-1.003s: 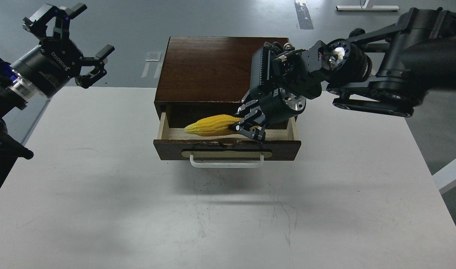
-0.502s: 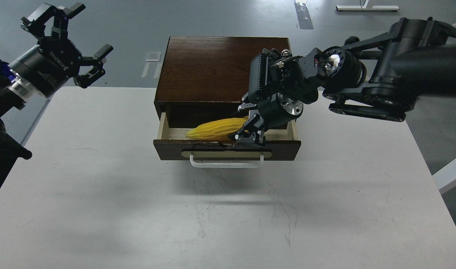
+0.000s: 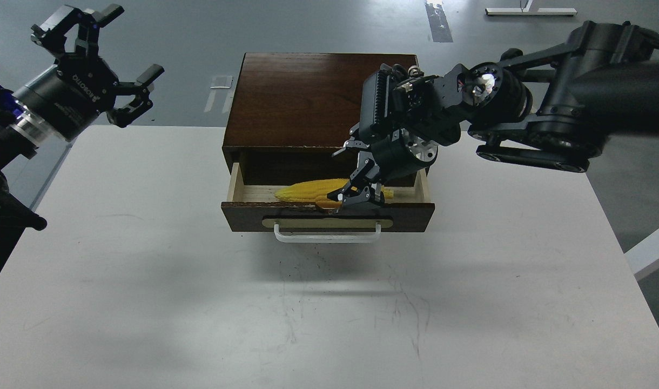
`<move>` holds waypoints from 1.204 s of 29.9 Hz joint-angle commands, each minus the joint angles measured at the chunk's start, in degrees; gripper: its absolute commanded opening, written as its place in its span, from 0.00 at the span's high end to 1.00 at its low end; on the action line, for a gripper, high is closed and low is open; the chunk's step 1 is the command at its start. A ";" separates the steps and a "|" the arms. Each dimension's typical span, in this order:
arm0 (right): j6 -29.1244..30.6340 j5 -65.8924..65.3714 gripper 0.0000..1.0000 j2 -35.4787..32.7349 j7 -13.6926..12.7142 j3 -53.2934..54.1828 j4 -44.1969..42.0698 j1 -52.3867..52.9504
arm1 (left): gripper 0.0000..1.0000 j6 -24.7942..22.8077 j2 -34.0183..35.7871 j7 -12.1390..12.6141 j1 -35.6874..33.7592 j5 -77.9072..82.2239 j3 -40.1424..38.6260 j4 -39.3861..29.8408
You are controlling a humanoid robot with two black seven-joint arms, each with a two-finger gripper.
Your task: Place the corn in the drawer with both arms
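Observation:
The yellow corn point(image 3: 307, 190) lies on its side inside the open drawer point(image 3: 328, 215), tapered end to the left. The drawer is pulled out of the dark wooden cabinet point(image 3: 308, 97). My right gripper point(image 3: 349, 175) reaches down into the drawer over the corn's thick end; its fingers are spread, one lifted clear at the upper left, the others low beside the corn. My left gripper point(image 3: 100, 59) is open and empty, raised far to the left, off the table's back left corner.
The white bar handle point(image 3: 328, 236) sticks out of the drawer front toward me. The white table point(image 3: 329, 313) stretches in front of and beside the cabinet. My right arm point(image 3: 529, 113) spans over the cabinet's right side.
My right gripper lowered the corn into the drawer and spread its fingers; the corn went from tilted and held to lying flat on the drawer floor. The left arm barely moved.

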 commanded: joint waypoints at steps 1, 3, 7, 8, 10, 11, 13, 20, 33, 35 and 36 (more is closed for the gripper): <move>-0.18 6.54 0.22 -2.86 0.00 3.23 -0.01 2.10 | 0.01 0.00 -0.09 -0.09 0.00 0.00 -0.05 0.00; -0.18 12.62 0.14 -4.89 0.00 5.00 -0.09 2.36 | 0.01 0.00 -0.09 -0.09 0.00 0.00 -0.05 0.00; 0.00 29.19 0.04 -10.76 0.00 9.38 -0.18 0.70 | 0.01 0.00 -0.27 -0.26 0.09 0.00 -0.05 0.00; 0.00 36.21 0.04 -12.61 0.00 10.79 -0.36 -1.22 | 0.01 0.00 -0.27 -0.26 0.09 0.00 -0.05 0.00; 0.00 45.54 0.04 -15.33 0.00 13.95 -0.36 -5.08 | 0.01 0.00 -0.44 -0.26 0.17 0.00 -0.05 0.00; 0.00 48.38 0.04 -16.57 0.00 15.36 -0.36 -6.41 | 0.01 0.00 -0.53 -0.26 0.17 0.00 -0.05 0.00; 0.00 54.70 0.04 -20.25 0.00 19.92 -0.10 -10.96 | 0.01 0.00 -0.62 -0.26 0.44 0.00 -0.05 0.00; 0.26 67.91 0.04 -28.36 0.00 38.38 -0.53 -33.47 | 0.01 0.00 -1.50 -0.26 1.41 0.26 -0.05 0.09; -0.27 74.25 0.00 -27.13 0.00 56.51 -0.62 -59.94 | 0.01 0.00 -2.82 -0.53 3.87 0.26 -0.05 0.09; -0.18 74.25 0.00 -27.04 0.00 56.42 -0.53 -61.18 | 0.01 0.00 -2.82 -0.53 3.87 0.26 -0.05 0.09; -0.27 74.25 0.00 -26.96 0.00 56.42 -0.53 -61.88 | 0.01 0.00 -2.90 -0.53 3.87 0.26 -0.05 0.09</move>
